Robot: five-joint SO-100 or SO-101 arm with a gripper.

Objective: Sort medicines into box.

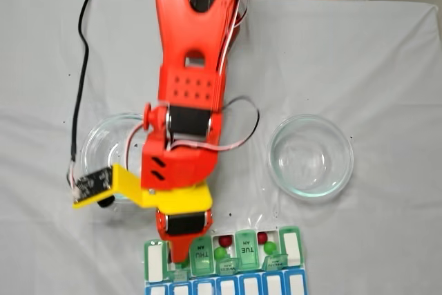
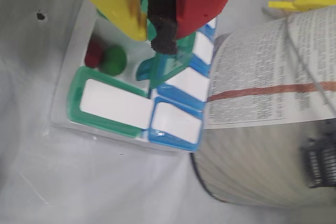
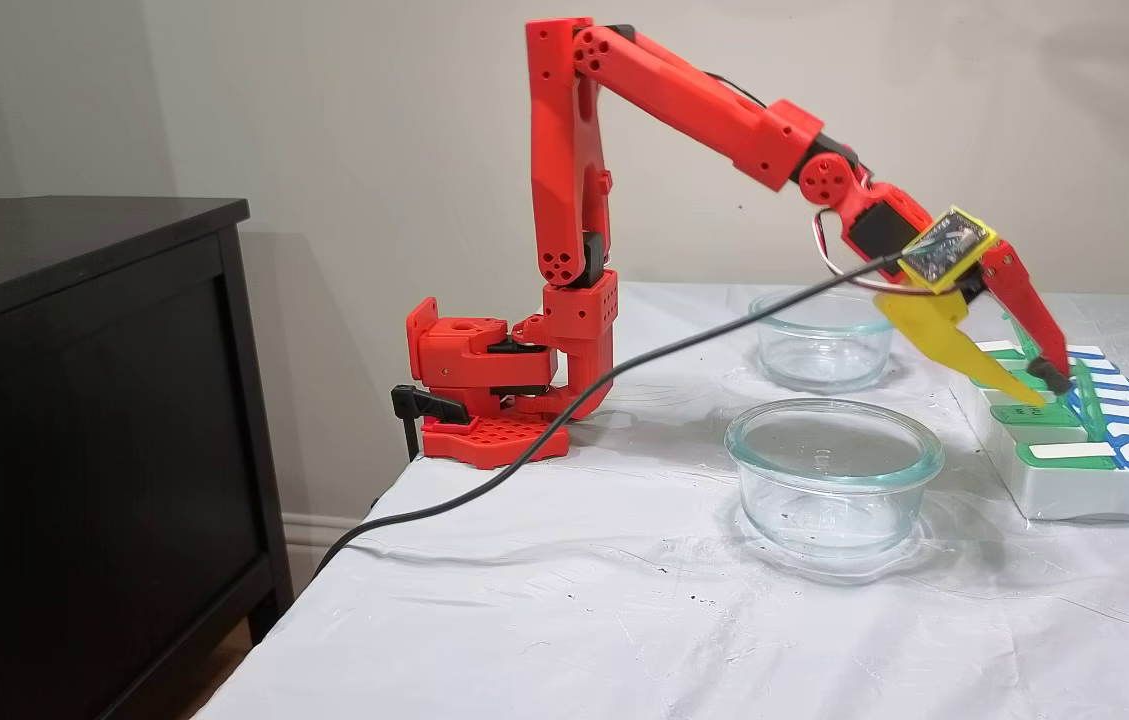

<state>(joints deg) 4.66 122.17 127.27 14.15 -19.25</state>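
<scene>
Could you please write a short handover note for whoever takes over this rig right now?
Gripper: down over the pill organizer, jaws close together around an upright green lid; whether it pinches the lid is unclear.
Pills: a red pill and green pill share one open compartment, and another pair sits in the next open one.
Both glass dishes look empty.
Left: check the compartment under the gripper, then close the lids.

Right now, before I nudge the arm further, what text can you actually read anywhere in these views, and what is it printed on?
"THU" with "AM" under it: on a green lid of the pill organizer, in a fixed view.
"TUE" with "AM" under it: on another green lid of that row.
Raised lids' small labels: one reads "WED" with "AM"; the one under the gripper is too blurred to read.
Printed sheet beside the organizer in the wrist view: dense fine print, too small to read.
Blue row: white panels, no legible text.
</scene>
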